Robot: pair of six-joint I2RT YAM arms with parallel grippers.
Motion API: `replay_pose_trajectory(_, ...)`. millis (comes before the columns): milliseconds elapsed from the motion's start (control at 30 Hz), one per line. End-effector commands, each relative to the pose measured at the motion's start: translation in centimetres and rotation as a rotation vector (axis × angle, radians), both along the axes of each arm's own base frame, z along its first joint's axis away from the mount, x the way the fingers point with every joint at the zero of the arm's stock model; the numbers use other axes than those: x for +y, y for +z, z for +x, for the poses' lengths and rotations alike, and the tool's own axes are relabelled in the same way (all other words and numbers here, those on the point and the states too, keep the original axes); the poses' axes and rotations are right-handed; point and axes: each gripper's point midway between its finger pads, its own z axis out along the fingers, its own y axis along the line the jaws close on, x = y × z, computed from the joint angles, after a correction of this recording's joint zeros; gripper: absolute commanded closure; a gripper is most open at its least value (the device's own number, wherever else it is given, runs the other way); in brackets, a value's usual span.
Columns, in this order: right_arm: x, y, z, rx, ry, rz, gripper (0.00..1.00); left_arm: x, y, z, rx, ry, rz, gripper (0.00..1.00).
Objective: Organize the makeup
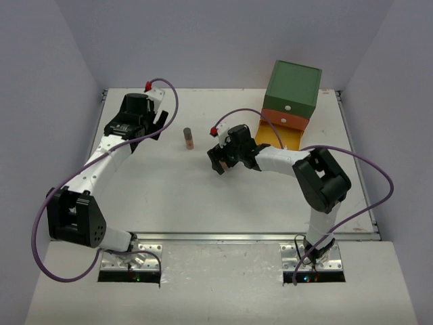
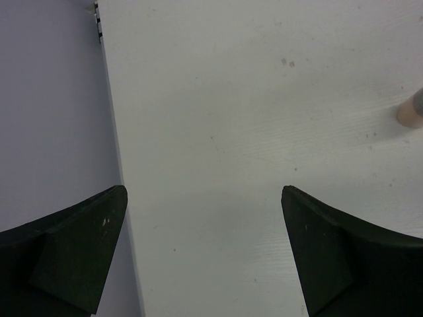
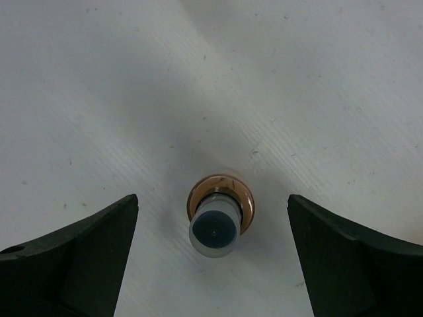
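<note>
A tan-brown tube (image 1: 188, 138) with a dark cap stands upright mid-table; its edge shows at the right of the left wrist view (image 2: 411, 109). In the right wrist view a tan-brown little bottle (image 3: 218, 221) with a clear, dark-topped cap stands upright on the table, seen from above. My right gripper (image 3: 213, 198) is open above it, one finger on each side, not touching. In the top view the right gripper (image 1: 218, 162) hides that bottle. My left gripper (image 1: 157, 125) is open and empty over bare table (image 2: 203, 191), left of the tube.
The drawer box stands at the back right: green top (image 1: 292, 84), orange drawer (image 1: 284, 118), and a yellow drawer (image 1: 276, 135) pulled out just behind the right gripper. The left wall (image 2: 46, 119) is close to the left gripper.
</note>
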Motion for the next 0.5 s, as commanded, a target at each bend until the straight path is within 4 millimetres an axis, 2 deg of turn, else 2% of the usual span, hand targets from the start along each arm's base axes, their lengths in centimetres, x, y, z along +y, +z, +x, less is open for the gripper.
replay_pose_trajectory(0,0.4,1.5,1.4,-0.034,-0.012,-0.011,0.09,0.5,1.8,1.0,-0.058,0.024,-0.009,0.00)
replay_pose_trajectory(200,0.0,0.7,1.1,-0.004,-0.011,-0.047,0.20,0.5,1.8,1.1,-0.059,0.025,-0.010,0.00)
replay_pose_trajectory(300,0.1,0.4,1.2,0.000,-0.012,-0.050,0.30,0.5,1.7,1.0,-0.055,0.025,-0.009,0.00)
replay_pose_trajectory(467,0.2,-0.2,1.7,0.023,-0.023,-0.075,0.32,0.5,1.7,1.0,-0.055,0.026,-0.009,0.00)
